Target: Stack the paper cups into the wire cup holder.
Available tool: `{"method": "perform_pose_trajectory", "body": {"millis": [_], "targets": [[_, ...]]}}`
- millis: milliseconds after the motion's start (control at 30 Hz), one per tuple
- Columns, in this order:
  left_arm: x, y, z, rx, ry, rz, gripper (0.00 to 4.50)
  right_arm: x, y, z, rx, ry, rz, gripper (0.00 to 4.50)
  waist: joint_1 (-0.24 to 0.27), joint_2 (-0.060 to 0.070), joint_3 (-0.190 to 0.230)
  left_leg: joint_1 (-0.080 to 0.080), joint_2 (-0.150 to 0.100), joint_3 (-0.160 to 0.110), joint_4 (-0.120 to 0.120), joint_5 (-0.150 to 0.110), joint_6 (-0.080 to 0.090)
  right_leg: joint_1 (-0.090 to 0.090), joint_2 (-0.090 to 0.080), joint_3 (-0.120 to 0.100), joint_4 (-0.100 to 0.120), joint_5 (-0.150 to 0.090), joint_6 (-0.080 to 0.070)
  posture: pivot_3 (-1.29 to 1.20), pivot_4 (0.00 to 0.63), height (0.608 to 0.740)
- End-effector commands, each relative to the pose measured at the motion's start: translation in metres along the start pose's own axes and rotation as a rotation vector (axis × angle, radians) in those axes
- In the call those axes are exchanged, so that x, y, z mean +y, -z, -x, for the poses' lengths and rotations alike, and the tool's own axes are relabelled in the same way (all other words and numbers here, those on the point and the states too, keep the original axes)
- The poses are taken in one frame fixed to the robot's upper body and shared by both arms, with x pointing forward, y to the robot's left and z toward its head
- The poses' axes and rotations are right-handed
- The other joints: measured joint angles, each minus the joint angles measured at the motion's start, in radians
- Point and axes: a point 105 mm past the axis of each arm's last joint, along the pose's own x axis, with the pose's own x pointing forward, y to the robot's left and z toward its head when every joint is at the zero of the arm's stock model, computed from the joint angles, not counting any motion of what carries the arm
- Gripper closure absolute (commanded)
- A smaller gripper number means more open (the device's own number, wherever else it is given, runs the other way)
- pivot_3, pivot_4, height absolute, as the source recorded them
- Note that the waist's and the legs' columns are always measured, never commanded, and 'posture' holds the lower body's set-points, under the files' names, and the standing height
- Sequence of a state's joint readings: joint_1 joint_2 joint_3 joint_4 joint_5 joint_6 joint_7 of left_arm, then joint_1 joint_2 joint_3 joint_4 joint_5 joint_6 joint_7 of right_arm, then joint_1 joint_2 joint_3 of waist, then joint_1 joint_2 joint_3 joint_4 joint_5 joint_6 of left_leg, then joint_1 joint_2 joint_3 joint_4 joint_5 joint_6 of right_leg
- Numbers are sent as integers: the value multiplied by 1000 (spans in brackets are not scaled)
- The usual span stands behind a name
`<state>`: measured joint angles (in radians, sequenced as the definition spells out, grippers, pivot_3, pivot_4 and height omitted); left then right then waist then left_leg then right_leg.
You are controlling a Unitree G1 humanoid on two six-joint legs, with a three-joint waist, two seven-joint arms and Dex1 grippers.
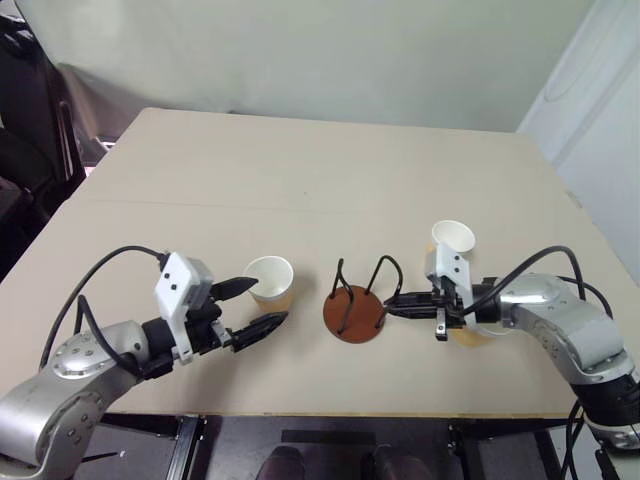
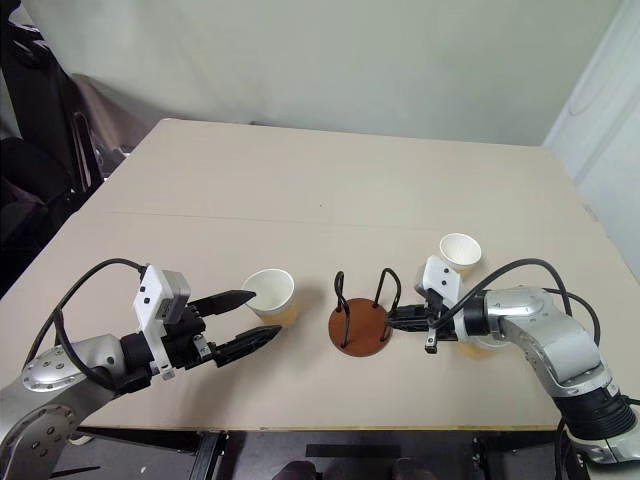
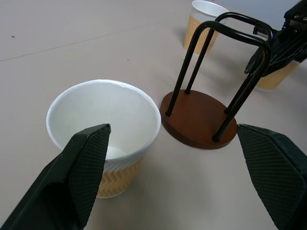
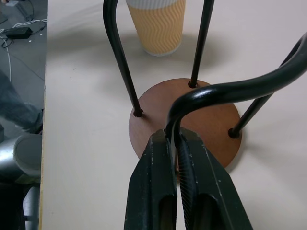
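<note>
One paper cup (image 1: 270, 278) stands upright left of the wire cup holder (image 1: 355, 312), a brown disc with two black wire loops. My left gripper (image 1: 266, 302) is open, and its fingertips reach either side of this cup's near side without closing on it. My right gripper (image 1: 386, 305) comes in from the right and is shut on one wire loop (image 4: 175, 112) of the holder. A second cup (image 1: 453, 237) stands behind the right wrist. A third cup (image 3: 273, 76) is mostly hidden under the right gripper.
Everything sits near the front edge (image 1: 300, 412) of a wide beige table (image 1: 320, 170). Black cables (image 1: 110, 262) loop off both arms. Dark furniture (image 1: 30, 150) stands past the table's left side.
</note>
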<state>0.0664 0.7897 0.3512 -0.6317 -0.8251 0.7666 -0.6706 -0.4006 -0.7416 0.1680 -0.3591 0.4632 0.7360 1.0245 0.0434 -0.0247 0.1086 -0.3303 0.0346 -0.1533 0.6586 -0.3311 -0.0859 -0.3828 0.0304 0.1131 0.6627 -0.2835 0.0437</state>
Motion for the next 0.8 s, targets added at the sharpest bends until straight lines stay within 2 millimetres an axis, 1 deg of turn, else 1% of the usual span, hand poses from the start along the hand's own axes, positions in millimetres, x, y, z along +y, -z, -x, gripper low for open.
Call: {"method": "perform_pose_trajectory", "body": {"millis": [33,100,200,233,400,533,567,600,800], "targets": [[-4,-6,1,-19,8,-39,0,2,12,-3,51,-6,-17,4489,-1,0,0,0,0,0,0,0,0,0,0,0,0,0,0,0,150,740],[-4,-6,1,-19,9,-39,0,3,15,-3,66,-9,-23,4489,-1,0,0,1,0,0,0,0,0,1,0,0,0,0,0,0,150,740],[-4,-7,0,-19,12,-38,0,4,17,-4,74,-11,-20,3781,-3,-1,0,3,0,0,1,0,1,4,0,0,0,0,0,0,150,740],[-5,-7,0,-19,13,-38,0,3,17,-5,75,-7,-18,3490,-2,-1,1,3,0,0,1,-1,1,4,0,0,0,0,0,0,150,740],[-4,-7,-2,-21,17,-39,0,2,16,-4,73,-2,-16,1635,-2,0,1,0,0,-1,2,-1,1,2,0,0,0,0,0,0,150,740],[-2,-8,-3,-21,21,-41,0,0,7,3,52,3,-1,182,-2,0,1,0,0,-1,2,-1,1,2,0,0,0,0,0,0,150,740],[-2,-8,-4,-22,22,-41,0,0,5,6,44,3,2,46,-2,0,1,0,0,-1,2,-1,1,2,0,0,0,0,0,0,150,740],[-2,-8,-4,-22,22,-41,0,0,3,7,40,3,3,46,-2,0,1,0,0,-1,2,-1,1,2,0,0,0,0,0,0,150,740],[0,-10,-8,-25,53,-49,0,-4,-26,44,27,51,69,46,1,0,2,-1,-1,-1,3,-1,1,2,1,0,-1,0,0,0,150,740]]}}
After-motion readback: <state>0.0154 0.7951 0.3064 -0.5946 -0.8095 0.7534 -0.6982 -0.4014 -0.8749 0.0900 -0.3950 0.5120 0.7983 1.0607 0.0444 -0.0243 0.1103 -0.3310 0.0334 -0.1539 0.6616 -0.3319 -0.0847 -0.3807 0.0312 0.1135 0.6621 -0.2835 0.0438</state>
